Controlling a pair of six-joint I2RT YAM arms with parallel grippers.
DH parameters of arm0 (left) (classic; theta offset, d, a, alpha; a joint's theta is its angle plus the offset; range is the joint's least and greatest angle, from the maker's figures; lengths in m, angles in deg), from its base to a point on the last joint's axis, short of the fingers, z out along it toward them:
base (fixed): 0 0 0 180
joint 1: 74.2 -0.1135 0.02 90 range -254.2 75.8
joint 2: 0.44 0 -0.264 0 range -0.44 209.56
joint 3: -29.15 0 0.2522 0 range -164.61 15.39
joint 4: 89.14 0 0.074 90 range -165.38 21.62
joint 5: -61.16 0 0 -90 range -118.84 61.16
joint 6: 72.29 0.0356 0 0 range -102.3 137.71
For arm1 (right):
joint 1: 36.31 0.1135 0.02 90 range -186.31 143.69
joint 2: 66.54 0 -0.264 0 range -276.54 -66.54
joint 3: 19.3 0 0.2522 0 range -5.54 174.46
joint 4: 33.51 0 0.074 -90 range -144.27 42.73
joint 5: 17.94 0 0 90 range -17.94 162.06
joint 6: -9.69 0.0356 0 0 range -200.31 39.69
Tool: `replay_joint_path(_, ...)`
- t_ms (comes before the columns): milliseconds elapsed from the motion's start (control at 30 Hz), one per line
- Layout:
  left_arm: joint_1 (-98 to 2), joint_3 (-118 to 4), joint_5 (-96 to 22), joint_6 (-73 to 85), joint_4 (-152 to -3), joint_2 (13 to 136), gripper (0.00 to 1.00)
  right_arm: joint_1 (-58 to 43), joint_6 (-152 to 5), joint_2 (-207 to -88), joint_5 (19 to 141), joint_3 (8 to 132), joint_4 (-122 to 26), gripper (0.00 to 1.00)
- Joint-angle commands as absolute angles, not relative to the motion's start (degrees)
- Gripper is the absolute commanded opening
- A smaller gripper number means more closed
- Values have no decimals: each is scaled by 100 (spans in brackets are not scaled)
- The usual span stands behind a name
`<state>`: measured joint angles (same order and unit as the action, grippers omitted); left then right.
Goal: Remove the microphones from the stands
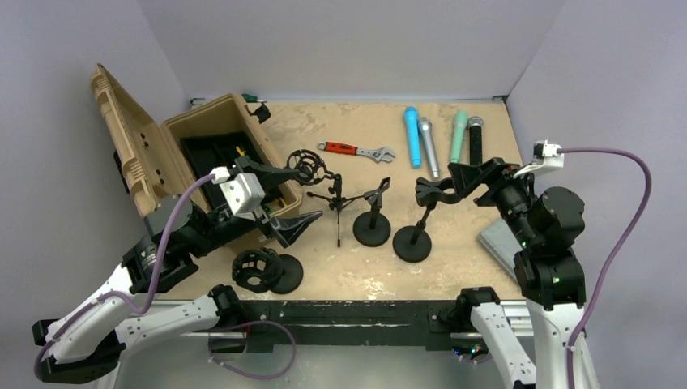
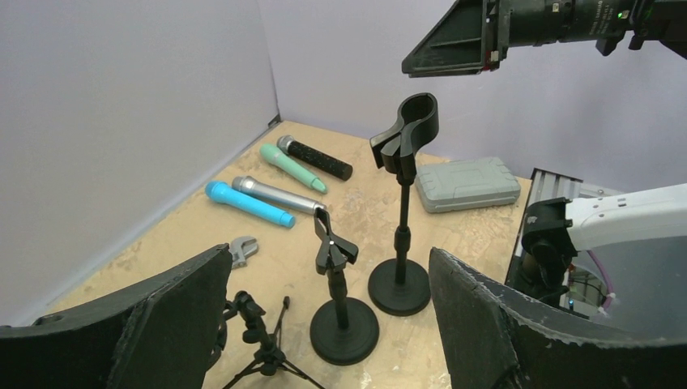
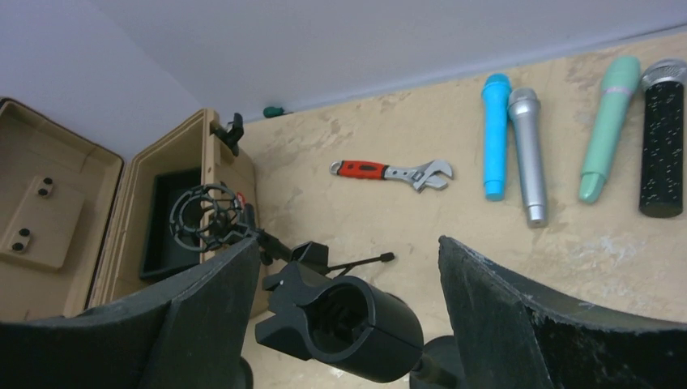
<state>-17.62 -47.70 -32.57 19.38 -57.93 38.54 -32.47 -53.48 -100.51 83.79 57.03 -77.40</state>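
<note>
Black right fingers (image 3: 551, 324) hover spread above the taller stand's clip (image 3: 340, 324).

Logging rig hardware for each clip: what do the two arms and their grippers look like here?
The left arm and right arm have white lower links and black upper joints. A purple cable runs to a white camera block at each wrist. The fingers are broad black wedges with rough faces. Small green lights dot the right arm's joints.
</note>
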Motion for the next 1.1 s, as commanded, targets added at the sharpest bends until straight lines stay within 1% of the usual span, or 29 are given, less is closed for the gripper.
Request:
replay_joint_path(0,-1708,-4815,-3403,1744,-5963,3882,88,-3234,-5329,-10062,8961,5664,-8166,80)
replay_joint_path(267,-1687,-4824,-3294,1915,-5922,3881,88,-3233,-5380,-10159,9445,5171,-8069,80)
replay_joint_path(367,-1681,-4822,-3280,1925,-5921,3885,88,-3233,-5458,-10176,9455,5078,-8056,77)
replay_joint_path(467,-1681,-4817,-3280,1922,-5921,3898,88,-3233,-5455,-10155,9442,4977,-7958,71)
replay_joint_path(633,-1673,-4819,-3245,1946,-5904,3946,88,-3234,-5566,-10236,9409,4791,-8122,53)
replay_joint_path(700,-1672,-4818,-3245,1953,-5904,3960,88,-3228,-5657,-10233,9361,4715,-8267,49)
replay_joint_path(1067,-1672,-4824,-3236,1964,-5886,4084,88,-3235,-5672,-9972,9285,3942,-8710,48)
